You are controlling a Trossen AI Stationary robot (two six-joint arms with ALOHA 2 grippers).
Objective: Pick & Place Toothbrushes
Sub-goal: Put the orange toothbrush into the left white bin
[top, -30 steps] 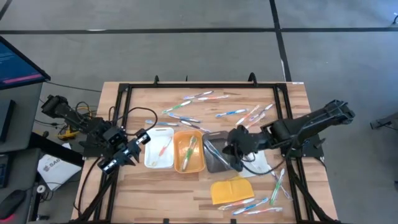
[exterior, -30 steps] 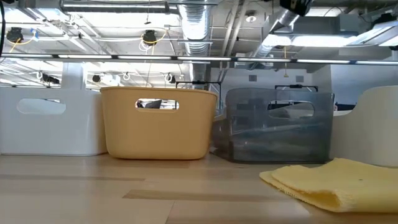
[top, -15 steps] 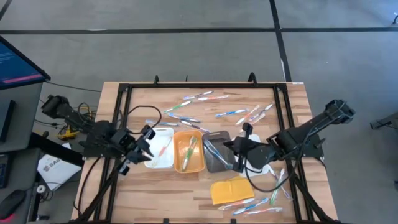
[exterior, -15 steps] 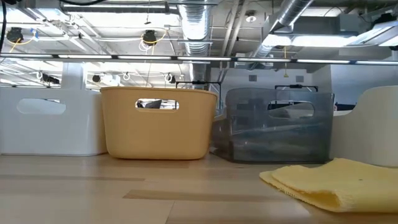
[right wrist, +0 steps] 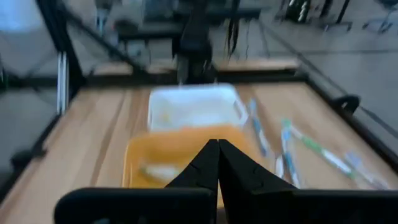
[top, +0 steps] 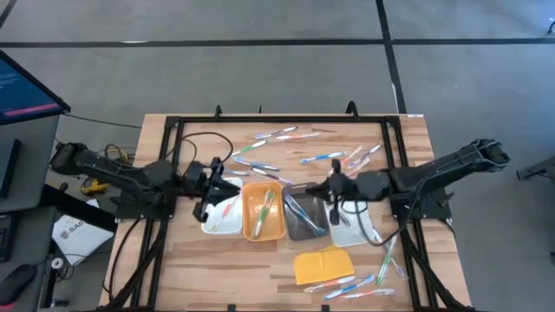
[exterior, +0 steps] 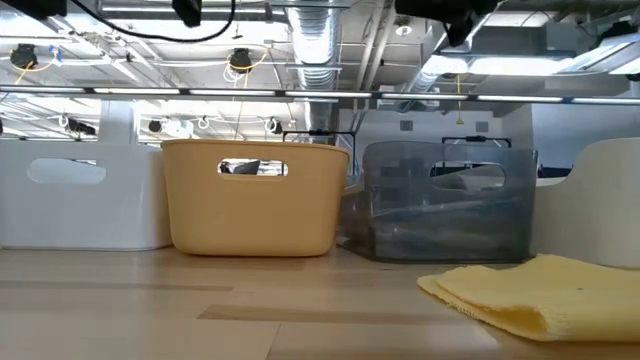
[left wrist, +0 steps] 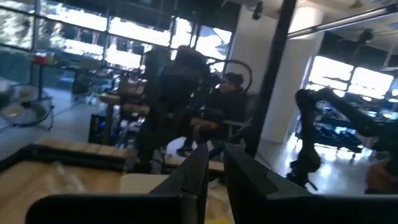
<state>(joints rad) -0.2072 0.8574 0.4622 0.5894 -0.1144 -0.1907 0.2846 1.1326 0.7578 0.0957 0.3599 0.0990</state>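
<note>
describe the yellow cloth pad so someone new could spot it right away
On the wooden table, find the row of four rectangular trays, white, orange, grey and white. The yellow cloth-like pad lies flat just nearer the table's front edge than the grey one. It is the only soft, folded thing there; its neighbours are thin toothbrushes.

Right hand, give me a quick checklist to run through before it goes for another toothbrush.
1. Right hand empty: ok, its fingers are shut together with nothing between them.
2. Right hand clear of the trays: ok, it hangs above the rectangular grey plastic tray, not inside it.
3. Left hand out of the way: ok, it is over the rectangular white plastic tray, across the rectangular orange plastic tray.
4. Loose thin plastic toothbrushes left to pick: ok, several lie on the wooden table beyond the trays.
5. Left hand empty: ok.
</note>
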